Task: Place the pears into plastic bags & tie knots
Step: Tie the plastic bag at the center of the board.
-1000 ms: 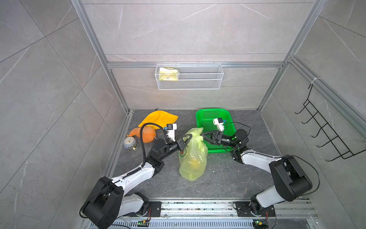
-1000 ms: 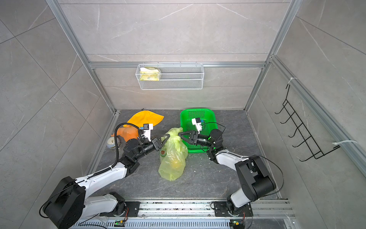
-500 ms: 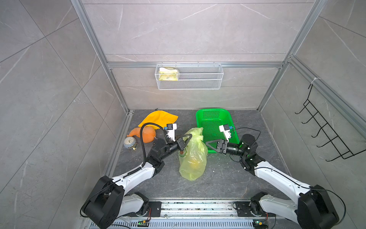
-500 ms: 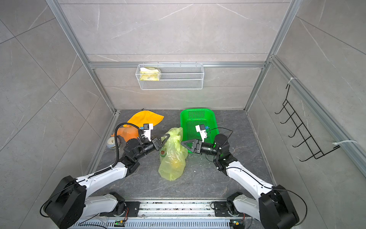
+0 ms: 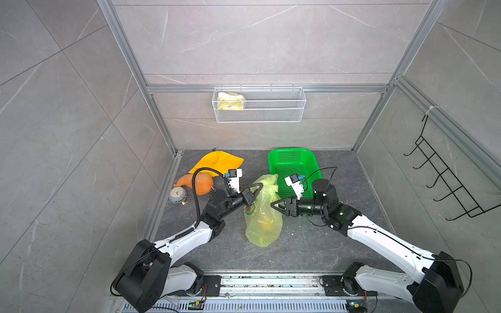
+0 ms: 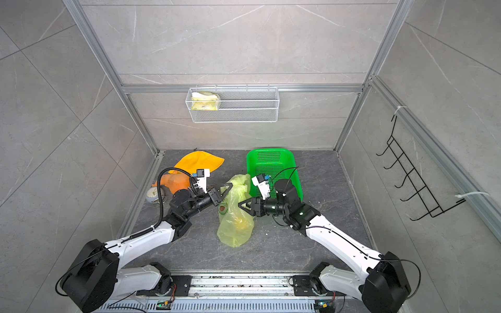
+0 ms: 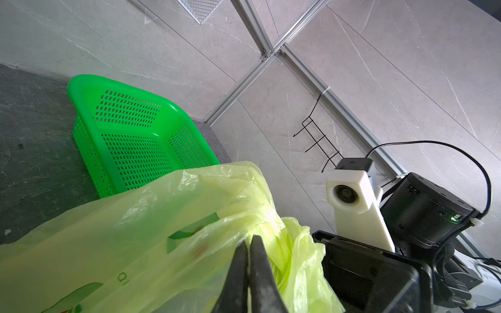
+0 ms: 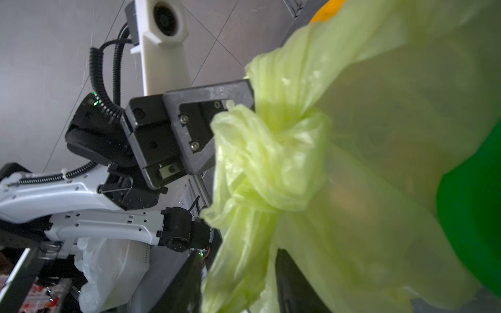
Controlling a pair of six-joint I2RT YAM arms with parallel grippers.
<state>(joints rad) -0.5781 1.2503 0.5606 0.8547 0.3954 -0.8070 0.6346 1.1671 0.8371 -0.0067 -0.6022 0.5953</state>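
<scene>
The left gripper point(image 7: 249, 239) is clamped on the bag point(image 5: 263, 216) beside the knot point(image 8: 271, 162). The right gripper point(image 5: 272, 205) is at the bag's side; it is not gripping, and whether it is closing cannot be told.

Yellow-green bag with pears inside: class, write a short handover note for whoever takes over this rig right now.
Left end effector: shut on the carrier bag, at its gathered strap.
Right end effector: against the bag's side; not gripping; whether it is closing cannot be told.
Bag: upright on the table, by the green basket. A yellow pear shows through it; other pears are unclear.
Done: straps wound into a knot.
Left: probably pull the knot tight, then release.
</scene>
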